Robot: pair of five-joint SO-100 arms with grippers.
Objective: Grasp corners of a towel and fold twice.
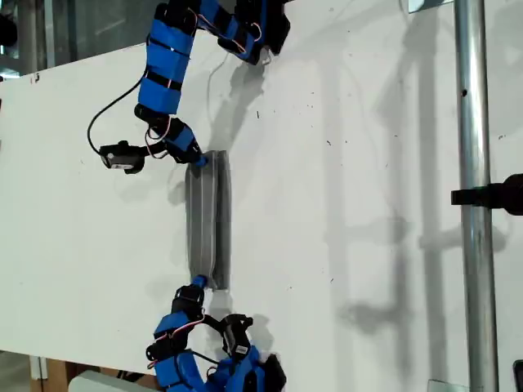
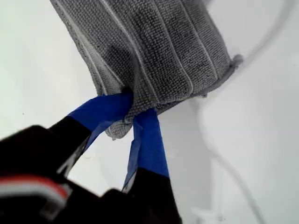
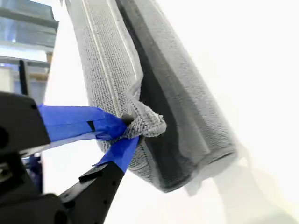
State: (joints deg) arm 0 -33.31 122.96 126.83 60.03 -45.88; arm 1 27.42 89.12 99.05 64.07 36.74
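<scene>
White table [image 1: 368, 204] fills the exterior view; metal pole [image 1: 474, 204] stands at that view's right. The towel [image 1: 207, 219], folded to a narrow strip, lies left of centre. My first gripper [image 2: 133, 109] is clamped on a towel end; my second gripper [image 3: 126, 128] pinches a bunched corner. Which arm is which: cannot tell.

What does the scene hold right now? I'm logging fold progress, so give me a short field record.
towel: grey, striped, folded into a narrow strip on the white table
first gripper: jaws shut on one end of the towel
second gripper: jaws shut on a bunched corner
arms: one at each end of the strip in the exterior view
fold state: folded at least once; fold count unclear
</scene>
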